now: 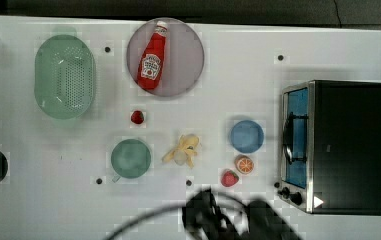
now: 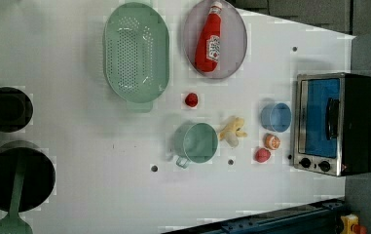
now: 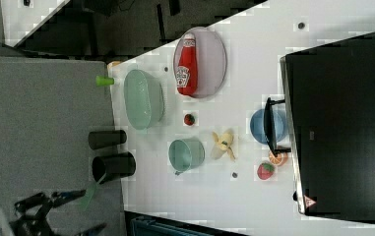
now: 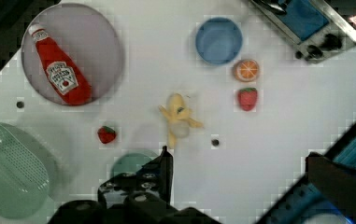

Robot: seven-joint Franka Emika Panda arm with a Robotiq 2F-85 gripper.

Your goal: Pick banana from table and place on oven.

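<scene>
Jaws spread wide, nothing btwn them: the gripper (image 4: pixel 238 175) hangs well above the table (image 1: pixel 43 200), one dark finger (image 4: pixel 164 172) showing over the green mug's (image 4: pixel 131 164) rim in the wrist view, the other finger off to the far side. Banana (image 1: pixel 183 150), half peeled w/ skin splayed out, lies flat on the white top, apart from the gripper and not touched. In the top view it's btwn the green mug (image 1: pixel 130 158) on the top view's left and the blue bowl (image 1: pixel 246 136) on the top view's right. Orange slice (image 1: pixel 244 164) and a strawberry (image 1: pixel 229 178) sit just below that bowl, close together. Oven (image 1: pixel 348 147) stands at the top view's right edge, door shut, black top bare. Second strawberry (image 1: pixel 137 117) is above the mug. Further out: ketchup bottle (image 1: pixel 153 57) lying on a grey plate (image 1: pixel 188 55), and a green colander (image 1: pixel 64 76) toward the top view's left. Arm's dark blur (image 1: pixel 228 215) at the bottom edge of the top view.
</scene>
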